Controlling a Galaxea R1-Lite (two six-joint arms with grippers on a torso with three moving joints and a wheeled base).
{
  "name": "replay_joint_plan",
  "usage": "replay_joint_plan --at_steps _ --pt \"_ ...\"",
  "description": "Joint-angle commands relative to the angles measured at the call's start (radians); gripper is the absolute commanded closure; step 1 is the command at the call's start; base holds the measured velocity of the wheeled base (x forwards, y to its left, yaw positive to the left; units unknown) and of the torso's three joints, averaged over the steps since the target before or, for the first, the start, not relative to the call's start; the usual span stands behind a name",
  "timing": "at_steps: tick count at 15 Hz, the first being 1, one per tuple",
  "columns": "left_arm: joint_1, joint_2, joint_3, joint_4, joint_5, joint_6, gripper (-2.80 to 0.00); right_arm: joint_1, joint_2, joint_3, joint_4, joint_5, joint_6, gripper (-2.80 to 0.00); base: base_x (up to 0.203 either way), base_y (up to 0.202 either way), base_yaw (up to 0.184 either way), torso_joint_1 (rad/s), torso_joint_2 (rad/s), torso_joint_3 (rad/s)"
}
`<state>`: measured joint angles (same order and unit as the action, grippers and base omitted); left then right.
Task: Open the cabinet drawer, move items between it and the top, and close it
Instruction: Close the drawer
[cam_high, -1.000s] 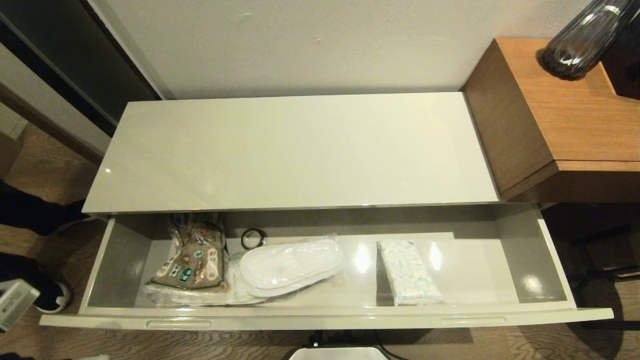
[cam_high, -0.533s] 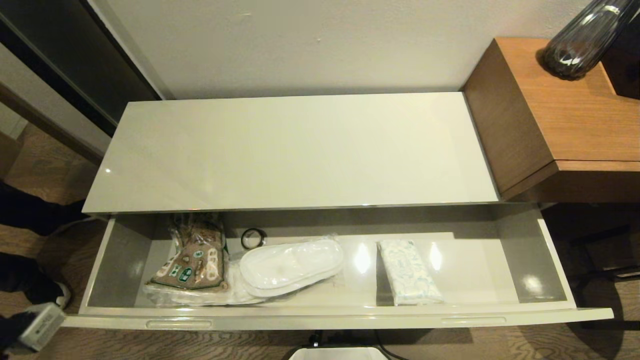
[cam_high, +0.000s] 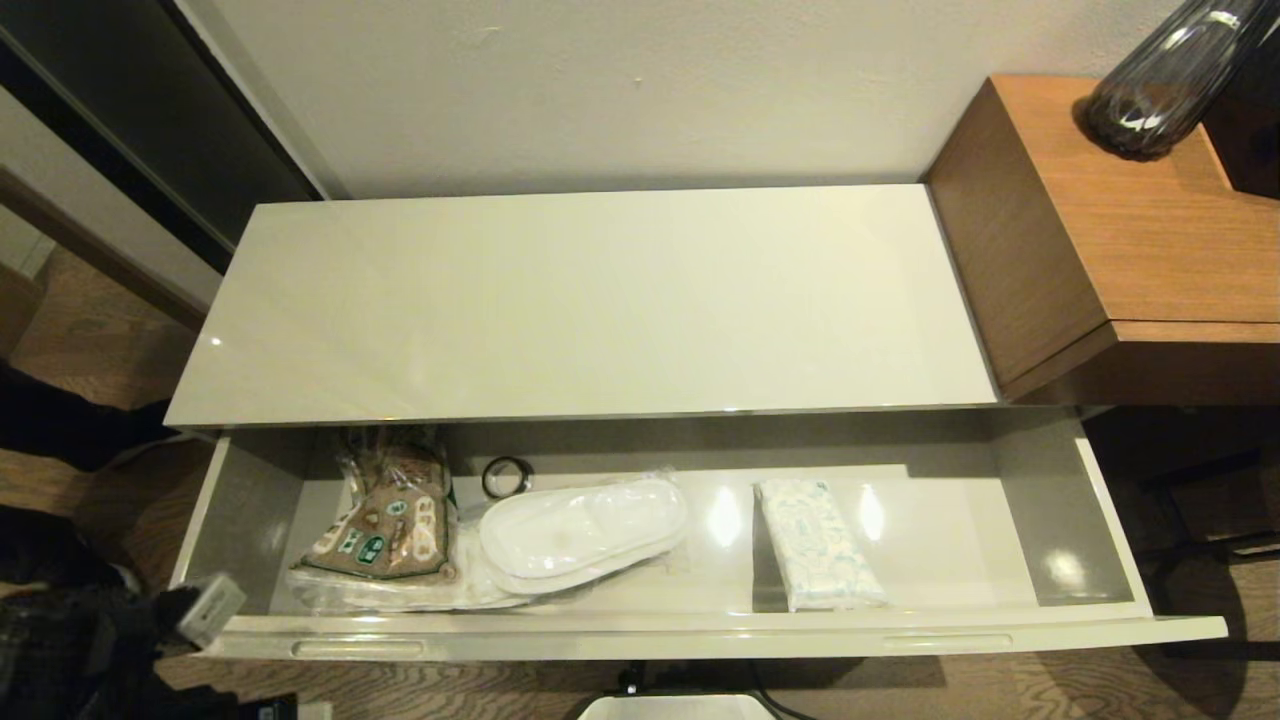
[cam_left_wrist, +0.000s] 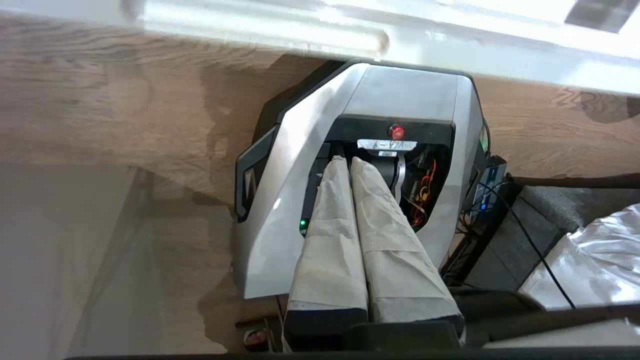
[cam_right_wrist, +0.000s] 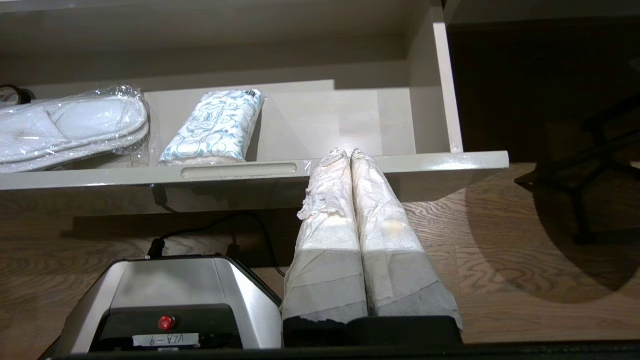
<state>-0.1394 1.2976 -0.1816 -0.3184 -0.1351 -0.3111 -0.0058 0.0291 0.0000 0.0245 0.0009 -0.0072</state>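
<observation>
Left pincer (cam_left_wrist: 350, 161) is fully closed, empty, beside the cabinet drawer (cam_high: 640, 632).

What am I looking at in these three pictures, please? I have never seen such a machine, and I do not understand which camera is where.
It is a two-armed robot before a low cabinet. The head view looks down on the open cabinet drawer, which holds wrapped slippers, a tissue pack, a brown packet and a black ring. The top is bare. Each wrist view looks along one gripper. The left gripper, shut and empty, hangs over the robot's base; the right gripper, shut and empty, points at the drawer front.
</observation>
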Motion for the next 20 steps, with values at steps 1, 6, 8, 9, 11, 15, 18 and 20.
replay_joint_plan --at_steps 1,6,8,9,11,15,18,20 --pt "0.000 0.188 0.005 -0.097 -0.003 -0.003 0.00 0.000 0.000 0.003 0.000 0.001 0.000 0.00 0.000 0.000 0.000 0.000 0.00 0.000" --pt "0.001 0.355 0.021 -0.273 -0.004 -0.006 0.00 0.000 0.002 0.003 0.000 0.001 0.000 0.00 0.000 0.000 0.000 0.000 0.00 0.000" --pt "0.001 0.379 0.024 -0.276 -0.004 -0.007 0.00 0.000 0.002 0.003 0.000 -0.001 0.000 0.00 0.000 0.000 0.000 0.000 0.00 0.000" --pt "0.001 0.390 0.022 -0.277 -0.004 -0.008 0.00 0.000 0.002 0.003 0.000 0.000 0.000 0.00 0.000 0.000 0.000 0.000 0.00 0.000" --pt "0.001 0.417 0.024 -0.279 -0.004 -0.012 0.00 0.000 0.002 0.003 0.000 0.001 0.000 0.00 0.000 0.000 0.000 0.000 0.00 0.000" --pt "0.001 0.557 0.017 -0.431 -0.001 -0.011 0.00 0.000 0.001 0.003 0.000 0.001 0.000 0.00 0.000 0.000 0.000 0.000 0.00 0.000" --pt "0.001 0.651 0.018 -0.643 0.008 -0.023 0.00 0.000 0.002 0.003 0.000 0.001 0.000 0.00 0.000 0.000 0.000 0.000 0.00 0.000" --pt "0.001 0.640 0.011 -0.653 0.009 -0.046 0.00 0.000 0.001 0.003 0.000 0.001 0.000 0.00 0.000 0.000 0.000 0.000 0.00 0.000"
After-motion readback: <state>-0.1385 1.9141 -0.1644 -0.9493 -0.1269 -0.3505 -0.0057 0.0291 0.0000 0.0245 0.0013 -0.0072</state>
